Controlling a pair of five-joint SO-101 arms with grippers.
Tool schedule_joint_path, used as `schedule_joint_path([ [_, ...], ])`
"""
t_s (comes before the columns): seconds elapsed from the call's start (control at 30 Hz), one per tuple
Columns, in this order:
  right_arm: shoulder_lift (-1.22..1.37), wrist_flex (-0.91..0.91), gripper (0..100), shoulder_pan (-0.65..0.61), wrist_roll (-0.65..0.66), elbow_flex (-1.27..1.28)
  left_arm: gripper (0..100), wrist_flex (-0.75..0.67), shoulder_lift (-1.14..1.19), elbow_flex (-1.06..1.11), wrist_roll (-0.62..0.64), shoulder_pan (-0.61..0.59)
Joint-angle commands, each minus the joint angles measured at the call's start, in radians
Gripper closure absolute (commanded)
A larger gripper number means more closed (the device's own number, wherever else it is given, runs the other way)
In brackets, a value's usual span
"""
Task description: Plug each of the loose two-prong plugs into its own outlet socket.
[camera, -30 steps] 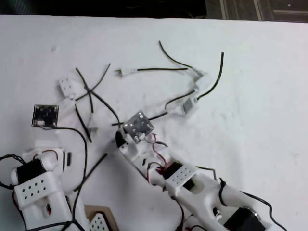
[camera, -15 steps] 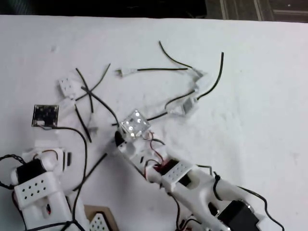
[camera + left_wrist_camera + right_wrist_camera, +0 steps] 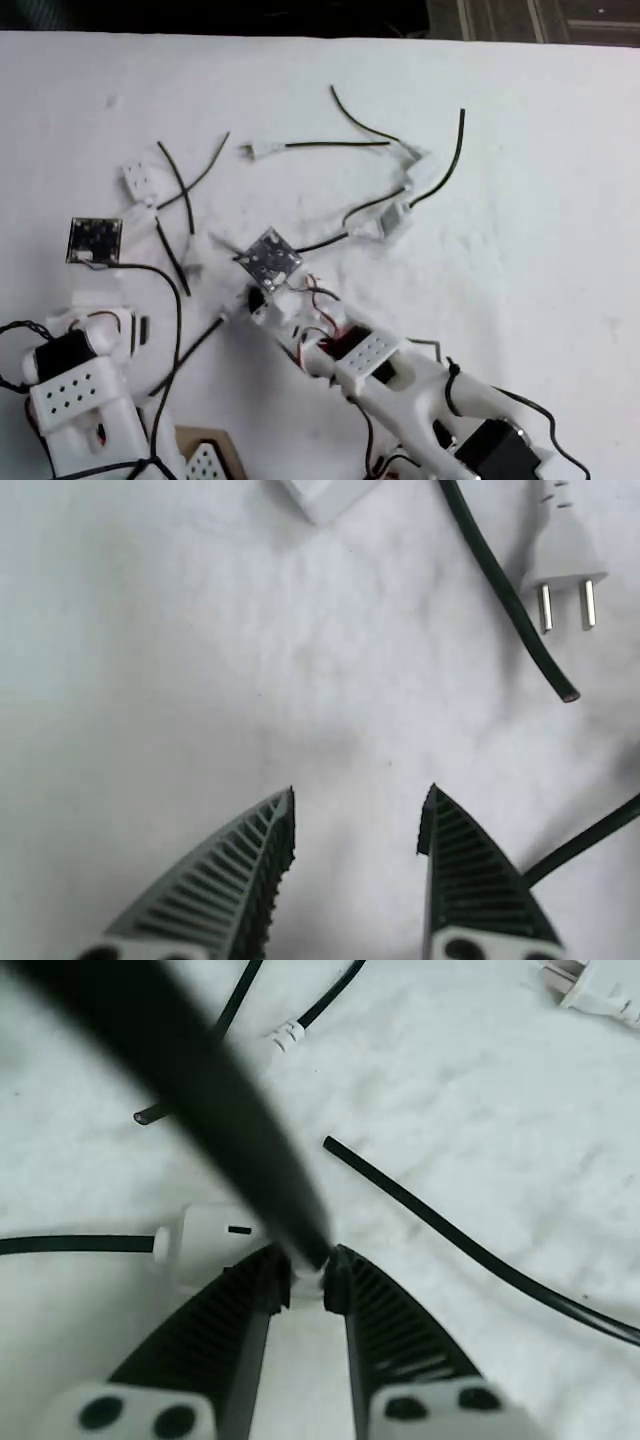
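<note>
My right gripper point(image 3: 307, 1282) is shut on a small white plug point(image 3: 306, 1288). Its black cord point(image 3: 215, 1120) rises from the jaws toward the camera. In the high view this gripper point(image 3: 253, 297) sits left of the table's centre. A white socket point(image 3: 205, 1243) lies just beside its fingers, with the cord trailing away. My left gripper point(image 3: 358, 810) hangs open over bare table. Ahead of it lie a white two-prong plug point(image 3: 565, 560) and the corner of a white socket point(image 3: 322, 494). That white socket point(image 3: 140, 180) lies at the left of the table.
Several black cords cross the table's left and middle. A loose plug point(image 3: 250, 151) lies at the back. White socket blocks point(image 3: 395, 218) with cords sit right of centre. The left arm point(image 3: 70, 390) stands at the front left. The right half of the table is open.
The right gripper has shifted a little left and back and its wrist has turned. The long cord that lay on the table in front of it has lifted off. The left arm stayed still.
</note>
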Motion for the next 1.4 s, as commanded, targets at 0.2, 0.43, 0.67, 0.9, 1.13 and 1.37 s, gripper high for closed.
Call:
schedule_joint_path([
  [0.2,0.008,0.252,98.2,-0.004,0.005,-0.133,79,-0.014,-0.015,-0.003,0.012,-0.004],
  [0.43,0.165,0.257,98.1,-0.005,0.005,-0.236,79,-0.014,-0.015,-0.003,0.012,-0.004],
  [0.67,0.254,0.355,98.1,-0.002,0.005,-0.341,79,-0.014,-0.015,-0.003,0.011,-0.004],
  [0.9,0.243,0.36,98.1,-0.001,0.005,-0.341,79,-0.014,-0.015,-0.003,0.011,-0.002],
  [1.13,0.061,0.354,98.1,0.173,0.003,-0.353,79,-0.014,-0.015,-0.003,0.011,-0.002],
  [1.37,0.018,0.358,98.1,0.286,0.003,-0.479,79,-0.014,-0.015,-0.002,0.011,-0.002],
])
